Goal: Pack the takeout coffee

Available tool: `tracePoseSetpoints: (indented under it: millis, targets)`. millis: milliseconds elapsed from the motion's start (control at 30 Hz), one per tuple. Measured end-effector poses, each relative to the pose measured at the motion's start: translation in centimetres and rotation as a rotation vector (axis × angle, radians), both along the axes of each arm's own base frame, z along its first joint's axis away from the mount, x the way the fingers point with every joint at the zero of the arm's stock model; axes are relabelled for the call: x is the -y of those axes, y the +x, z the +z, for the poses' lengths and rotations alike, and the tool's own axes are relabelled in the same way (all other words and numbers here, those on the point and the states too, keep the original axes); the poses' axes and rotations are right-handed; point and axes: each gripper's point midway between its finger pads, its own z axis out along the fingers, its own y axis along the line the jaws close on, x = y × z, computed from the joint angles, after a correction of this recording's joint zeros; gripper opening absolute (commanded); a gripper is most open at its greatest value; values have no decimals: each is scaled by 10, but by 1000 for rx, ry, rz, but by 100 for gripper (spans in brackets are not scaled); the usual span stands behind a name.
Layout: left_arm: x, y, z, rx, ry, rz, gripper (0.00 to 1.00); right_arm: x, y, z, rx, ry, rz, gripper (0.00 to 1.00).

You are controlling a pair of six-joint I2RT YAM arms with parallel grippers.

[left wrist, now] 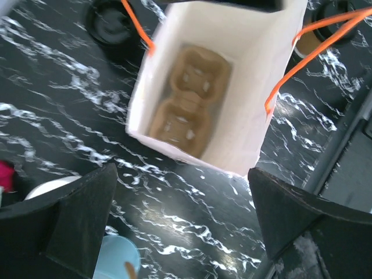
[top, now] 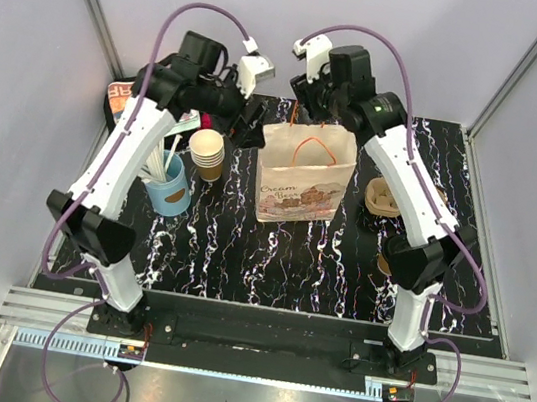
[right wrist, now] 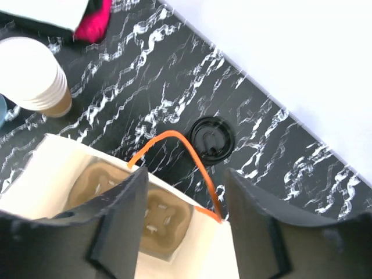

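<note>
Jo: Right end effector fingers are the closest thing in the wrist view. They're spread wide, and nothing's in the gap except the bag's orange handle looping through it. Can't tell if it's touching. So where's the takeout coffee?

Sam: Upright on the counter, just right of the paper bag, on the right arm's side. From above you mostly get its round black lid. It's out of the right wrist view, apart from both fingers, not held. In the top view the right arm hides most of it.

Jo: And the other arm?

Sam: Left end effector is spread too, empty, hanging just left of the bag mouth. The coffee sits on the far side of the bag from it, well apart. Inside the bag there's a two-hole cup tray, and both holes look free.

Jo: So the step in hand is grabbing the cup?

Sam: That's my read, nothing's packed yet. I'd get clear of the handle loop first so it can't snag and drag the bag. Then drop the fingers either side of the cup body, under the lid, since squeezing the lid could pop it off. Keep it upright, lift above the rim, lower straight into a hole. The left arm could steady the bag.
</note>
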Motion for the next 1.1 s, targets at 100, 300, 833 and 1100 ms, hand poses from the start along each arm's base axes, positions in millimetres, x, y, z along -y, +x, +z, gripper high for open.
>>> tracePoseSetpoints:
  millis: [100, 300, 833, 1100]
  targets:
    - [-8, 1, 22, 74, -16, 26, 99, 4, -7, 32, 47, 33, -2, 69]
    - [-8, 0, 34, 118, -32, 27, 99, 41, -47, 81, 110, 51, -35, 71]
    - [-12, -11, 5, 62, -2, 15, 99, 279, -172, -95, -246, -232, -450, 53]
    - [-13, -14, 13, 87, -13, 15, 99, 287, -211, -168, -403, -273, -391, 44]
